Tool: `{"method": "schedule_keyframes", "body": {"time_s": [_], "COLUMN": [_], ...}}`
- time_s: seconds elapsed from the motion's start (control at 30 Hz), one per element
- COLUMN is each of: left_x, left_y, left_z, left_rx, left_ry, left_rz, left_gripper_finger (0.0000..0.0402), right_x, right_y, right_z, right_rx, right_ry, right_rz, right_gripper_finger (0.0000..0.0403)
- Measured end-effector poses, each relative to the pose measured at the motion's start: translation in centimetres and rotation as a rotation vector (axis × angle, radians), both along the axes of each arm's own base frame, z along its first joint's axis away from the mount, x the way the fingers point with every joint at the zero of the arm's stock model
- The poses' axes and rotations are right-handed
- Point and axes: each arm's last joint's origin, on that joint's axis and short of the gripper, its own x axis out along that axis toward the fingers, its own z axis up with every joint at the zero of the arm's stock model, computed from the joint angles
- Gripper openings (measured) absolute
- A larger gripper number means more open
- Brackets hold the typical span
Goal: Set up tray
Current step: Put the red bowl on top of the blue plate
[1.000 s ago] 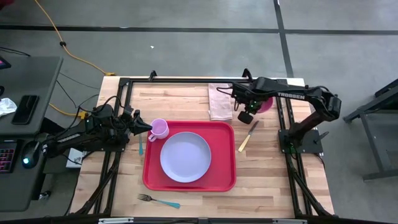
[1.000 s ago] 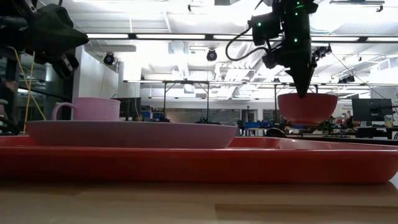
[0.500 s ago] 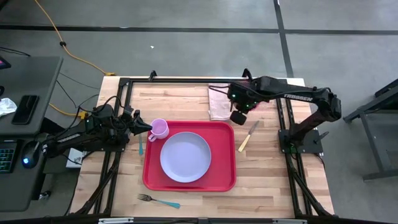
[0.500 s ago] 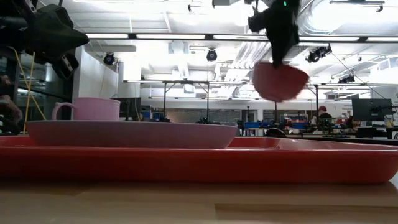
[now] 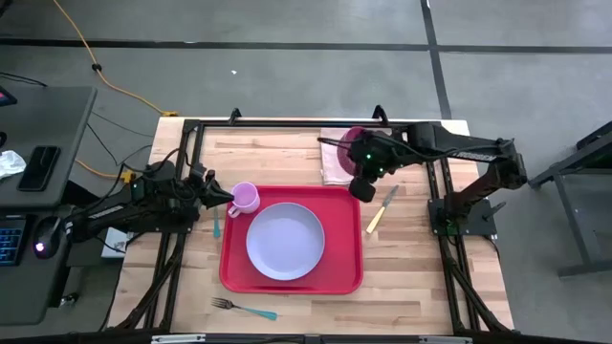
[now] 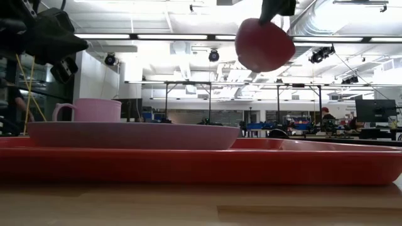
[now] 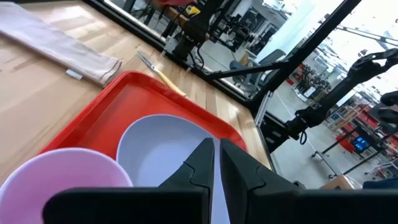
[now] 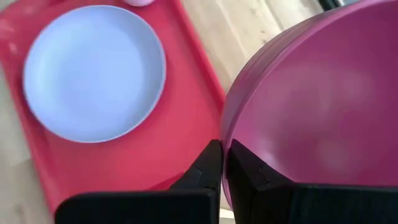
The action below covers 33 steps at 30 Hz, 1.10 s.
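The red tray [image 5: 339,272] lies mid-table with a lavender plate [image 5: 285,241] on it and a pink cup [image 5: 246,198] standing in its far left corner. My right gripper [image 5: 357,153] is shut on a magenta bowl [image 6: 264,44], high above the table by the tray's far right corner. My left gripper [image 5: 229,197] hovers just left of the cup and above it. Its fingers [image 7: 205,163] are together with nothing between them, and the cup [image 7: 62,183] stands beside them. My right gripper pinches the bowl's rim [image 8: 225,134] between its two fingers, one on each side of the wall. The fingers slant down from the table's right side. The bowl hangs tilted from the fingers, lifted well clear of the table and tray.
A folded beige napkin [image 5: 335,162] lies beyond the tray, under the bowl. A knife [image 5: 382,208] lies right of the tray, a fork [image 5: 244,309] near the front edge and a teal-handled utensil [image 5: 216,225] left of the tray. A black frame borders the table.
My right gripper has risen and swung from the table's far right toward the left, ending over the tray's far right corner. The bowl has gone with it, lifted high and tipped from level to tilted. The gripper now points less steeply down.
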Motion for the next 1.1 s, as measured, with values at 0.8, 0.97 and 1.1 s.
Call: {"method": "schedule_keyframes", "body": {"time_s": [0.8,0.97,1.1], "left_x": [0.0,0.0,0.0], "left_y": [-0.2,-0.3,-0.4], "left_z": [0.0,0.0,0.1], "left_rx": [-0.007,0.043,0.109], "left_ry": [-0.003,-0.012,-0.035], "left_rz": [-0.052,-0.097,-0.152], "left_gripper_finger": [0.0058,0.0058,0.0058], "right_x": [2.1,4.3,5.7], "right_y": [4.8,5.8,6.1], "right_z": [0.8,-0.3,-1.4], "right_rx": [0.121,0.172,0.204], "right_ry": [-0.207,-0.234,-0.223], "right_rz": [0.153,0.212,0.237], "right_gripper_finger": [0.0000,0.0000,0.0000]}}
